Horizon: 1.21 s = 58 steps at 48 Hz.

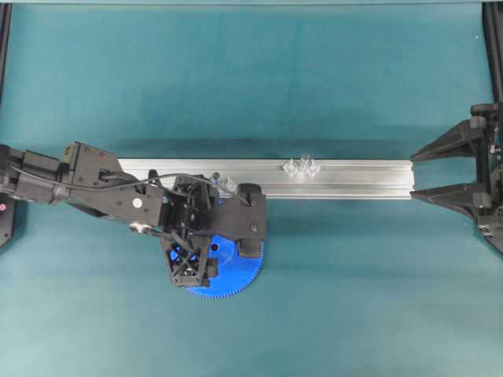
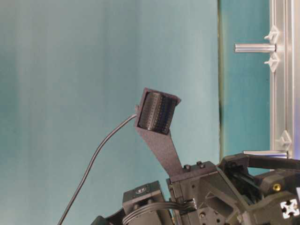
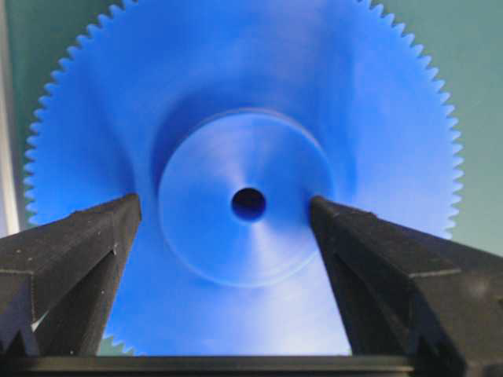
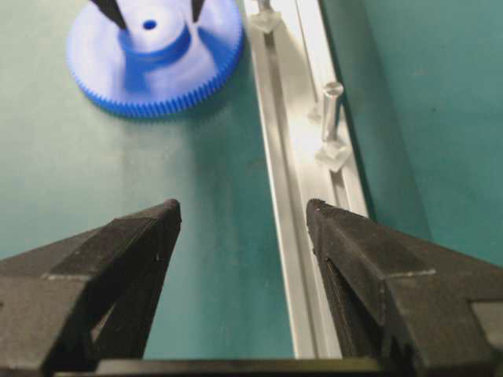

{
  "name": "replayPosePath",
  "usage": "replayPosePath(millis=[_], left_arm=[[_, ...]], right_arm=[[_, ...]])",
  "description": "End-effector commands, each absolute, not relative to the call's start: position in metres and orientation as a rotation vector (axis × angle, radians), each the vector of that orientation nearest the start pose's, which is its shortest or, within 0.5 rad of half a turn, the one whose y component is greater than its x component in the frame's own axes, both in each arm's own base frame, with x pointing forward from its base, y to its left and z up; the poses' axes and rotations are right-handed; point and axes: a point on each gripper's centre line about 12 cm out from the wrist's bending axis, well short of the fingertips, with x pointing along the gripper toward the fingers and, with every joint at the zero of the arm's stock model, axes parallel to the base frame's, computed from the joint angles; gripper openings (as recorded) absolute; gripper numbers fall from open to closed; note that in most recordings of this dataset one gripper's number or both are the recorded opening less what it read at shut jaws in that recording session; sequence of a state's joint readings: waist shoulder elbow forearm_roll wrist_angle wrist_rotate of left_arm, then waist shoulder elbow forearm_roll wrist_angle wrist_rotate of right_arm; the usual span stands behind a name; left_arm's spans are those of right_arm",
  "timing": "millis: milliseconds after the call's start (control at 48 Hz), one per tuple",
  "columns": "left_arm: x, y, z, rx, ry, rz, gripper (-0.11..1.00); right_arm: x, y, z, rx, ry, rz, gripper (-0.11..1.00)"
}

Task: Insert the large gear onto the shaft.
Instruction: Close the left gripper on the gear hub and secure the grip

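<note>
Beside rail [image 1: 267, 178], large gear [image 3: 244, 196] — hub straddled, left gripper [image 3: 224, 212] wide

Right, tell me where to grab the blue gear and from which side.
Grab the raised round hub of the blue gear, coming straight down from above. The gear lies flat on the table, so its thin toothed rim offers little hold; the open left tool already straddles the hub.

Large gear [image 3: 248, 204]: bright-blue moulded plastic, smooth with a soft satin sheen, rim finely toothed. Shaft [image 4: 331, 107]: grey polished metal pin on a clear glossy plastic base. Rail [image 1: 267, 178]: brushed silver aluminium, grooved, reflective. Table covering [image 1: 236, 78]: matt teal, cloth-like. Gripper fingers [image 4: 126, 259]: matt black plastic, faintly grainy, with ridged inner faces.
</note>
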State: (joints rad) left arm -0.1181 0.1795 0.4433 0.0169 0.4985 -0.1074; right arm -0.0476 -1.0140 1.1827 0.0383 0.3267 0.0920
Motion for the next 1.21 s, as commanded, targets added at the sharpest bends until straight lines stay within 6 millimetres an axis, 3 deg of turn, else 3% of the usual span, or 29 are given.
replayPosePath(millis=[0,1188], left_arm=[[0.411,-0.048,0.137,-0.014,1.095,-0.048,0.93],[0.404,-0.057,0.128,0.006,1.17,-0.063,0.93]], right_arm=[[0.178,-0.008,0.232,0.147,0.483,-0.071,0.75],[0.175,-0.007,0.232,0.151,0.47,-0.07,0.75]])
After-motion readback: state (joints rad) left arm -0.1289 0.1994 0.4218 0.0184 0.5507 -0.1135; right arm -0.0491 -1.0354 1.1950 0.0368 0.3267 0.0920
